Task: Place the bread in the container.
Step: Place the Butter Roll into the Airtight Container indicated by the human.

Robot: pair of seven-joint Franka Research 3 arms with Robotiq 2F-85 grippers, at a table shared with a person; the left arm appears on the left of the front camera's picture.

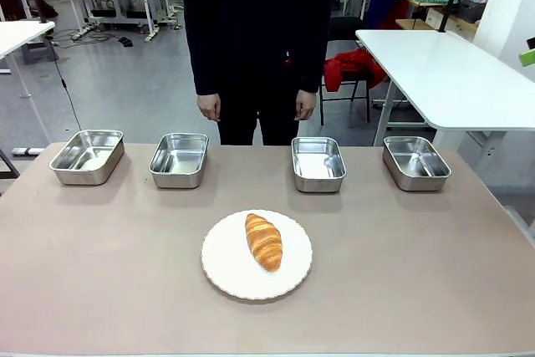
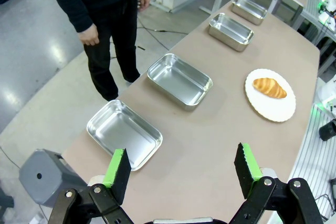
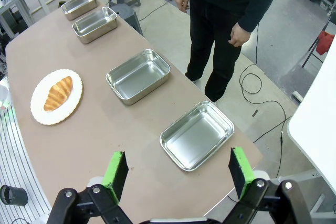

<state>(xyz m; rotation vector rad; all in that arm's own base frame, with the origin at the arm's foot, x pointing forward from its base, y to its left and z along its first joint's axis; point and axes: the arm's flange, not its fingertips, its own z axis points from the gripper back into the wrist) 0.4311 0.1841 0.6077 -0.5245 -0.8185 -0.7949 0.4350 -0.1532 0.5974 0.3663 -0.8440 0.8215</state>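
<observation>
The bread [image 1: 263, 242] lies on the plate [image 1: 224, 267], four containers [image 1: 318, 183] in a row behind.

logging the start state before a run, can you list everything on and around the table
croissant: one, golden brown, lying on the plate
plate: one, white, round, near middle of the table
steel pans: four, shiny silver, empty, in a row along the far edge
table: one, beige-brown, under everything
person: one, dark clothes, standing behind the far edge, hands hanging down
left claw: one, black with green pads, open, raised over the table's left end
right claw: one, same colours, open, raised over the right end
</observation>
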